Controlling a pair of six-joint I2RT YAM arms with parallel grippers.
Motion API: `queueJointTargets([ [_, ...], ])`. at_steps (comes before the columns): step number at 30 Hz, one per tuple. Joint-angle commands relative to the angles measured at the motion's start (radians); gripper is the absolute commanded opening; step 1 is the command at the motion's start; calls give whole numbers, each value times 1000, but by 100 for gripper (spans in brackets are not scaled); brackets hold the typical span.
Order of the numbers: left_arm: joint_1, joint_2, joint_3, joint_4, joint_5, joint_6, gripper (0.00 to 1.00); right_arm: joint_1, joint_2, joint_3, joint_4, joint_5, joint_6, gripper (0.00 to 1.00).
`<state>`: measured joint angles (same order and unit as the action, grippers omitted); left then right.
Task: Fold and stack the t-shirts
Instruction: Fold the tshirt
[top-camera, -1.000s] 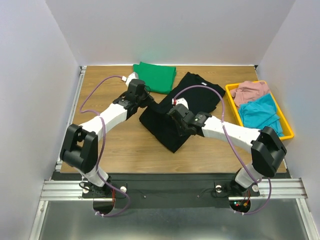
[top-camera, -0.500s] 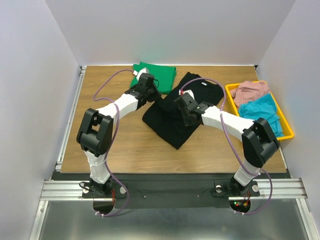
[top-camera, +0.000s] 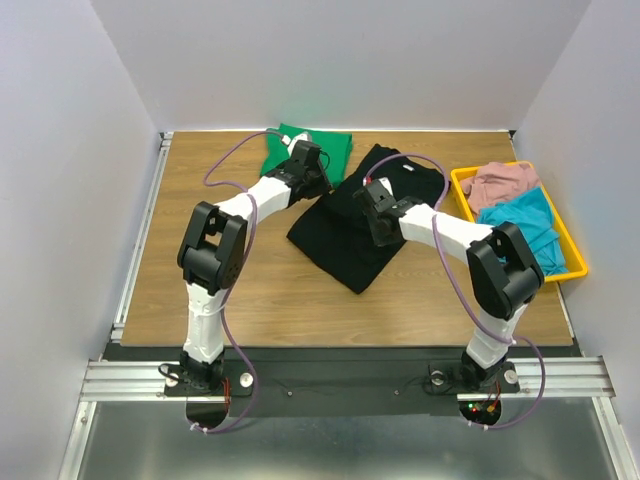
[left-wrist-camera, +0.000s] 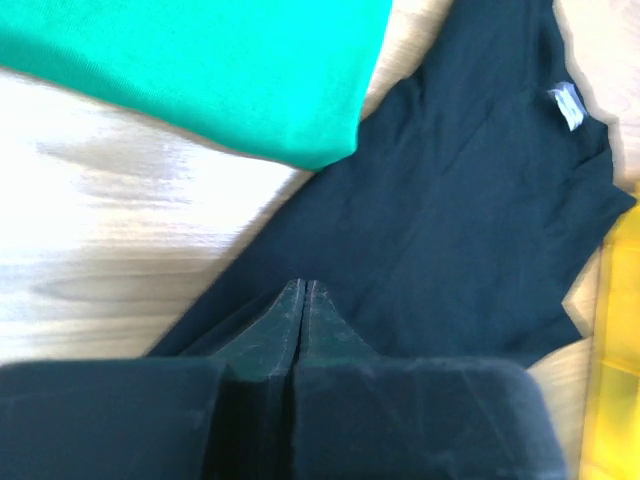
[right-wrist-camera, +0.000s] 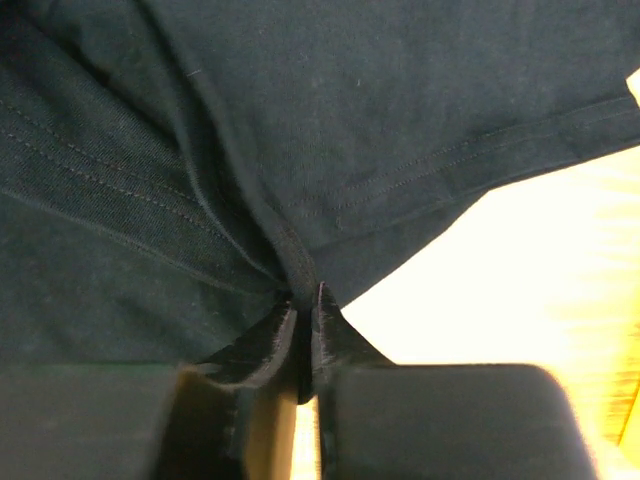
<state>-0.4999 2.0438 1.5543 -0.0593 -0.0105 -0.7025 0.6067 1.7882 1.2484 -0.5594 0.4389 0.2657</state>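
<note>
The black t-shirt (top-camera: 345, 235) lies partly folded on the middle of the table, its white neck tag (top-camera: 408, 167) toward the back. The folded green t-shirt (top-camera: 322, 152) lies behind it at the back edge. My left gripper (top-camera: 321, 188) is at the black shirt's left edge, next to the green shirt's corner. In the left wrist view my left gripper (left-wrist-camera: 303, 290) is shut, with black cloth (left-wrist-camera: 450, 220) rising to its tips; the green shirt (left-wrist-camera: 200, 70) is above. My right gripper (top-camera: 378, 222) is over the shirt's middle. In the right wrist view it (right-wrist-camera: 305, 290) pinches a fold of the black hem (right-wrist-camera: 350, 120).
A yellow bin (top-camera: 572, 255) at the right edge holds a pink cloth (top-camera: 500, 183) and a teal cloth (top-camera: 520, 225). The bin's yellow side shows in the left wrist view (left-wrist-camera: 615, 350). Bare wooden table (top-camera: 210, 250) lies to the left and front. Purple cables loop over both arms.
Both grippers have moved toward the back of the table, the left one up beside the green shirt. The black shirt's front part has shifted back with them.
</note>
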Motion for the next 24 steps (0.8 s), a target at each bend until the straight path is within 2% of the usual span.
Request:
queueJointTargets([
  [1,-17,-1,92,-28,-9,69,49,-16,29,54,50,49,-14,21],
  [2,-19,-2,98,-43,-12,77,61,-21,33,62,50,55,-14,33],
  [3,-20,-7,104,-51,-11,90,94,-21,34,66,50,58,-8,40],
  [4,-22,-25,104,-57,-8,98,99,-22,30,74,49,64,-5,49],
  [5,-23,-39,99,-59,-9,104,98,-22,24,75,50,61,0,64],
  [7,-32,-97,70,-62,-11,118,99,-22,8,82,50,47,7,72],
  [8,-34,-120,53,-60,-11,121,98,-22,-13,80,50,34,7,82],
  [11,-40,-233,-46,-50,-46,118,99,-21,-64,63,52,-29,12,100],
  [18,-29,-479,-287,-70,-196,83,99,20,-121,37,94,-270,-55,100],
  [21,1,-565,-388,-94,-218,66,98,83,-83,57,121,-217,-126,100],
  [24,37,-637,-486,-106,-212,43,98,114,12,120,124,-48,-180,100],
])
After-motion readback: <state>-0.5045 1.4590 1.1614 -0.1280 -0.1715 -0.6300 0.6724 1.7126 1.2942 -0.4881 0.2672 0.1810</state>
